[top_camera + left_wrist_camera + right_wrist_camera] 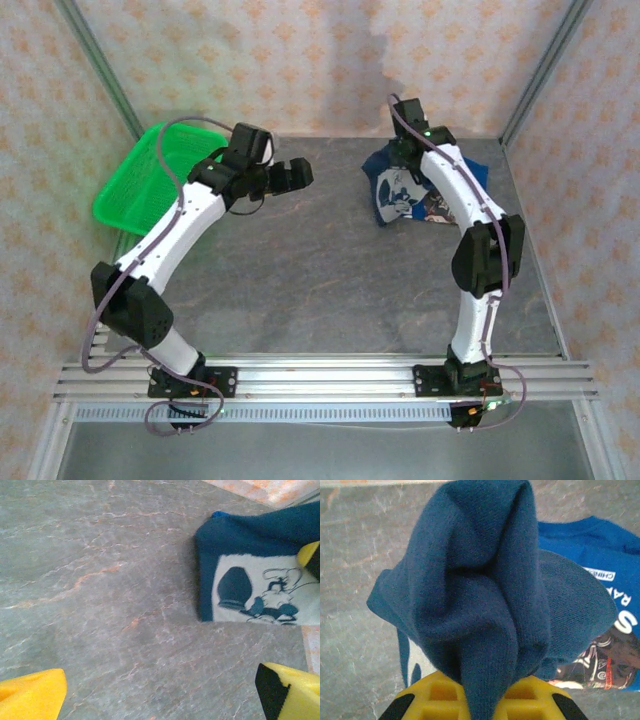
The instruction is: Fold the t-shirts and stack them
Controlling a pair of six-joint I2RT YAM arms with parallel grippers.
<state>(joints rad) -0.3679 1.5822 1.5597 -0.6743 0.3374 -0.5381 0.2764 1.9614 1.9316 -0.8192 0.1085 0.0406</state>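
Right fingers point(432, 700) pinch a bunched fold of the navy tee point(470, 595), held up over the printed blue tee point(600, 555) at the far right of the counter point(300, 290). Left fingers point(30, 695) are spread wide and hold nothing, over bare counter just beside the tees. The step looks like stacking the two. Next, let go of navy on top of the blue tee — left stays empty.

A robotics lab test cell is indicated: a left arm point(165, 240) and a right arm point(470, 200) are bolted to aluminium rails point(330, 378) at a grey stone-patterned worktop point(330, 290), enclosed by metal posts point(100, 65) and patterned backdrop panels point(300, 60).
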